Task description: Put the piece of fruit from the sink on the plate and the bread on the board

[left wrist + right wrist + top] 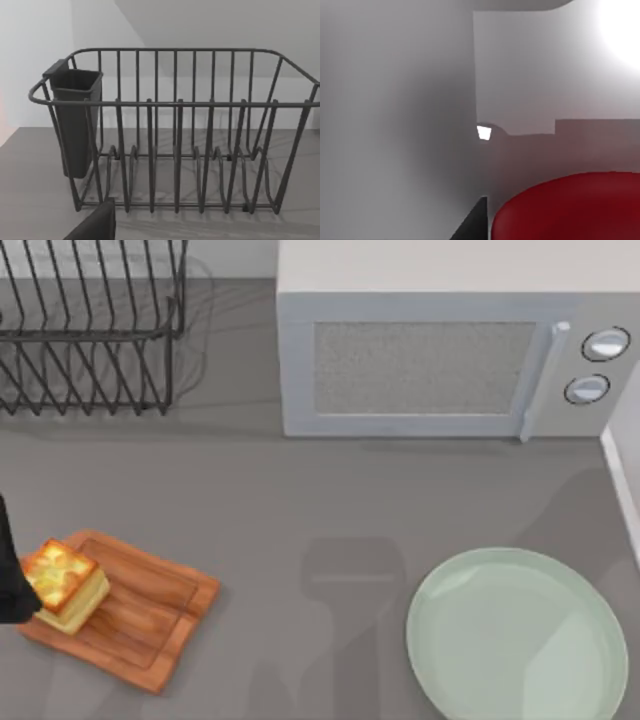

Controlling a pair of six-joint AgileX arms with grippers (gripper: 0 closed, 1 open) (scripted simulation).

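you see a grainy reddish-brown wooden board (pixel 135 615), a glossy red rounded fruit (pixel 570 207), and a dark wire metal rack (pixel 175 130).

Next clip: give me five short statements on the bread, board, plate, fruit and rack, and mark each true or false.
1. The bread sits on the board. True.
2. The plate holds the fruit. False: the plate is bare; the fruit shows close up in the right wrist view.
3. The board lies at the table's right. False: it lies at the left; the plate is at the right.
4. The rack holds dishes. False: its slots are bare.
5. The microwave door is shut. True.
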